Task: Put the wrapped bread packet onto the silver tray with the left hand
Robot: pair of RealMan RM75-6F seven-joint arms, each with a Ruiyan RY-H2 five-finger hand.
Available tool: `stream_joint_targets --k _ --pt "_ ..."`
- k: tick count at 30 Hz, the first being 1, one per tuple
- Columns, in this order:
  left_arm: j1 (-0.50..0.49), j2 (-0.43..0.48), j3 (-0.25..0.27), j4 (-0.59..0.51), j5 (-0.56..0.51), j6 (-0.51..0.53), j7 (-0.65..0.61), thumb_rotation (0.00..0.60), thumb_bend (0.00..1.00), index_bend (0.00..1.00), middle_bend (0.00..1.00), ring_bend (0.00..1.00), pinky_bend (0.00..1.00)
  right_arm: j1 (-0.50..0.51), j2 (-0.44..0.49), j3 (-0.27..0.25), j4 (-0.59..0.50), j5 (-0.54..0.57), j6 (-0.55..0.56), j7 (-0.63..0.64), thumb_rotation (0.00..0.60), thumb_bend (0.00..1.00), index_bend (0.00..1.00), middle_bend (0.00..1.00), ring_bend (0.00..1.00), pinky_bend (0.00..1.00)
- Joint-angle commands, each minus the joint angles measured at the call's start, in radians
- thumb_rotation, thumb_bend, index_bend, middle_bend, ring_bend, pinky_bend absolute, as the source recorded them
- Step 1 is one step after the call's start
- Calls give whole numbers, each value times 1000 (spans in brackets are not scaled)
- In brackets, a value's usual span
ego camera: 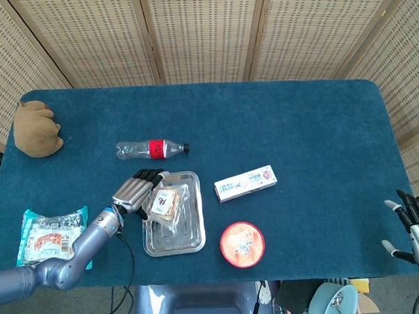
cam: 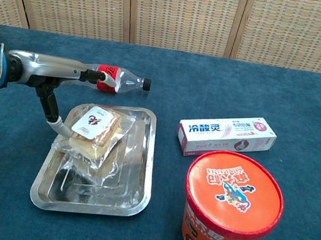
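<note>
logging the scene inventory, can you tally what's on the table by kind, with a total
Wrapped food packets: 2, the bread packet on the silver tray and the snack packet at the left edge.
Trays: 1.
Plastic bottles: 1, the bottle.
Boxes: 1, the toothpaste box.
Noodle cups: 1, the orange-lidded cup.
Plush toys: 1, the brown plush.
Total: 7
</note>
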Motion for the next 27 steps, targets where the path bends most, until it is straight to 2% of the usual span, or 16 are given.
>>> stream_joint_targets --k 1,8,13,17,18,22,25,27 --pt "-9 25 15 -32 -35 23 27 600 140 0 0 0 0 3 1 4 -6 2 -4 -5 600 222 142 0 0 0" --pt "0 70 29 -87 -20 78 48 600 176 0 0 0 0 11 1 6 -20 4 -19 -12 600 222 142 0 0 0" --pt "79 177 77 -209 55 292 155 600 189 0 0 0 0 19 5 20 -27 21 -30 -9 600 222 142 0 0 0" --pt "193 317 132 -344 139 506 224 600 197 0 0 0 0 26 10 32 -58 42 -50 -42 600 222 142 0 0 0" --pt "208 333 141 -359 155 529 227 600 202 0 0 0 0 27 11 34 -64 45 -53 -49 600 222 142 0 0 0" --pt "299 396 188 -392 250 650 240 600 209 0 0 0 0 38 10 41 -98 51 -67 -86 600 222 142 0 0 0" --pt "358 402 215 -375 315 716 228 600 209 0 0 0 0 48 8 44 -118 51 -78 -115 600 222 142 0 0 0" --pt "424 386 251 -327 363 763 183 600 208 0 0 0 0 67 0 41 -138 39 -100 -154 600 222 142 0 0 0"
